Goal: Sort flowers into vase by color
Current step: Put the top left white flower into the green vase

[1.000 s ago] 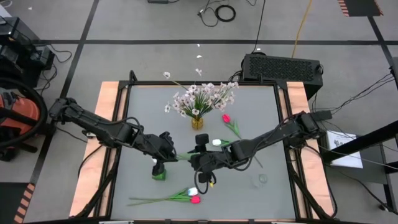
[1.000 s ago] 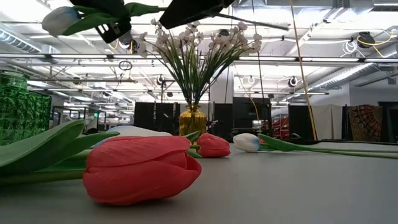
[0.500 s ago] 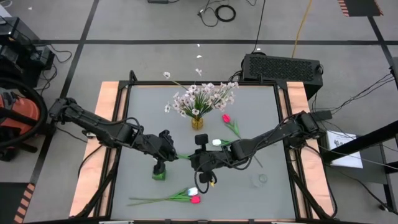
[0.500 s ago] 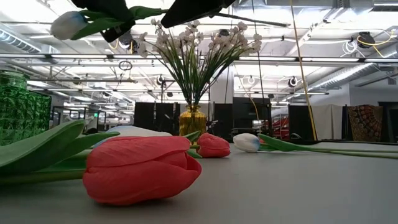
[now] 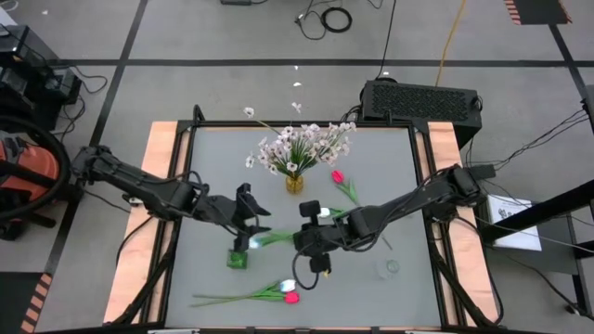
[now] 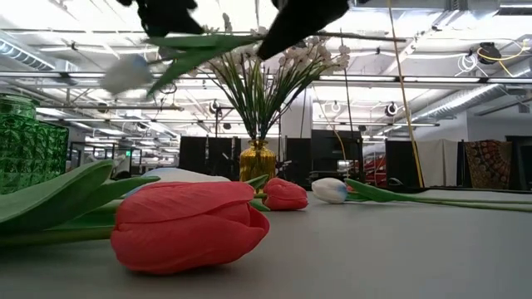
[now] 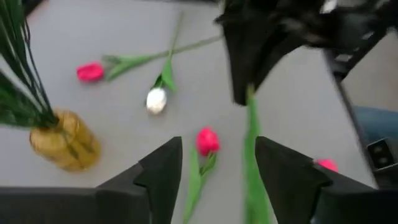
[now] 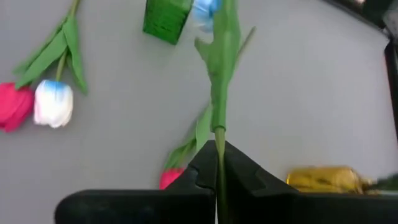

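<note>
Between its pinched fingers the right gripper [image 8: 217, 163] clamps a white tulip's stem [image 8: 219, 93]; its wrist view shows that grip. The bloom [image 5: 254, 242] hangs just over the green vase [image 5: 238, 259]. Beside it, the left gripper [image 7: 217, 163] is spread, empty.

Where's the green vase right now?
In the high view the green vase stands on the table's left half, under the left gripper, with the yellow vase behind it and a white-and-pink tulip pair at the table's front.

Green vase [image 6: 29, 141] looks like ribbed glass; table [image 5: 408, 186] matt grey.
</note>
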Available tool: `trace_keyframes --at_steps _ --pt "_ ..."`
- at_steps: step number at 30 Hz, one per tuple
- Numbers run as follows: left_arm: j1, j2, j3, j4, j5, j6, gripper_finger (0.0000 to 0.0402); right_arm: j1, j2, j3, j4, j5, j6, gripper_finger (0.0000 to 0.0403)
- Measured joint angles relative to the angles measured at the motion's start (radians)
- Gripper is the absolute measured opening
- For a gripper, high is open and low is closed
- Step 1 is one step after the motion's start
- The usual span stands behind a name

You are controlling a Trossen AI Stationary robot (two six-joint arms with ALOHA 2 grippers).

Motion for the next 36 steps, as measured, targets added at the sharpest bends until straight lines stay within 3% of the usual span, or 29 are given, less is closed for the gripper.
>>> trace_keyframes --at_steps 4,10,14,19,25,31,36 --pt "-0.006 -0.056 0.0 0.017 -0.015 0.009 0.0214 0.007 -0.071 -0.001 -0.076 -0.017 0.045 0.0" --pt "-0.049 -0.093 0.0 0.038 -0.119 0.069 0.0215 0.086 -0.248 -0.031 -0.122 -0.006 0.086 0.0" --pt "-0.074 -0.088 0.0 0.117 -0.142 0.147 0.0215 0.179 -0.399 -0.142 -0.023 0.092 0.085 0.0" --pt "-0.079 -0.073 0.0 0.255 -0.143 0.255 0.0215 0.251 -0.59 -0.352 0.285 0.114 0.001 0.0" --pt "-0.079 -0.006 0.0 0.485 -0.133 0.374 0.0215 0.241 -0.737 -0.597 0.776 0.096 -0.119 0.0" --pt "-0.076 0.119 0.0 0.818 -0.132 0.522 0.0215 0.166 -0.719 -0.759 1.229 0.061 -0.144 0.0" --pt "-0.063 0.224 0.0 1.059 -0.148 0.55 0.0215 0.098 -0.643 -0.777 1.288 0.061 -0.089 0.0"
